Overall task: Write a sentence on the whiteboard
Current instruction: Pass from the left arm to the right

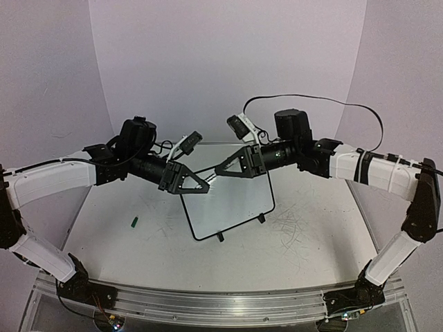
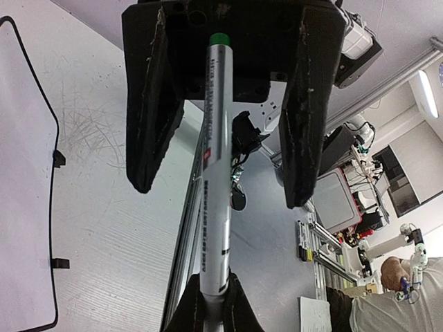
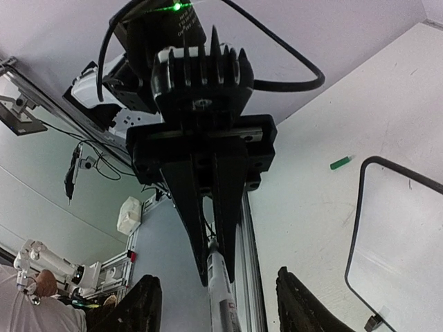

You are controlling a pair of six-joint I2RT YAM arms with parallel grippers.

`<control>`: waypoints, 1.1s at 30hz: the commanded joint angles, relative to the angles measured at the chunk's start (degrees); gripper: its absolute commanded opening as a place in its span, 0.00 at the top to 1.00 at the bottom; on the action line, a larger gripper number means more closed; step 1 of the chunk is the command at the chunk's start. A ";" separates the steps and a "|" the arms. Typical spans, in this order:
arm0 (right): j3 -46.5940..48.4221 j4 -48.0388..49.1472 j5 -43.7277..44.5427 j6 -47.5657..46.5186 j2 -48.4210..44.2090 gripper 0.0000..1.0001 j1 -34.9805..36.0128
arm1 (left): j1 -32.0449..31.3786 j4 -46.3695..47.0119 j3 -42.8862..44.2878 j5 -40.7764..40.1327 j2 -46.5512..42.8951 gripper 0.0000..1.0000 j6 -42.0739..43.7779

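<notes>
The whiteboard (image 1: pixel 232 200) lies flat and blank at mid-table, its two black feet at the near edge; its framed edge also shows in the left wrist view (image 2: pixel 28 173) and the right wrist view (image 3: pixel 401 235). My left gripper (image 1: pixel 205 187) (image 2: pixel 211 296) is shut on one end of a silver-white marker (image 1: pixel 212 178) (image 2: pixel 216 159), held in the air above the board's near-left corner. My right gripper (image 1: pixel 219 169) (image 3: pixel 216 277) faces it, open. Its two fingers (image 2: pixel 149 104) stand wide apart around the marker's green-tipped other end, not touching it. The marker also shows in the right wrist view (image 3: pixel 223 304).
A small green cap (image 1: pixel 136 222) (image 3: pixel 340 163) lies on the scuffed white tabletop left of the board. An aluminium rail (image 1: pixel 208 304) runs along the near edge. Purple walls close the back and sides. A black cable (image 1: pixel 325 104) loops over the right arm.
</notes>
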 commanded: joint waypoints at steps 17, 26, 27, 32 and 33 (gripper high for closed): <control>8.50 -13.62 -5.61 -11.99 5.88 0.61 2.27 | -0.11 -5.97 4.45 7.32 2.06 1.00 4.62; 9.14 -13.52 -7.02 -11.77 6.44 0.84 2.45 | -0.11 -6.12 4.41 7.06 2.16 1.00 4.71; 9.15 -13.52 -6.97 -11.68 6.45 0.89 2.46 | -0.11 -6.16 4.47 6.93 2.17 1.00 4.72; 8.51 -13.39 -7.35 -11.30 6.34 0.99 2.51 | -0.11 -6.23 4.72 5.61 2.32 1.00 4.79; 8.37 -13.38 -6.73 -11.03 6.23 1.00 2.51 | -0.11 -6.26 4.73 5.34 2.31 1.00 4.79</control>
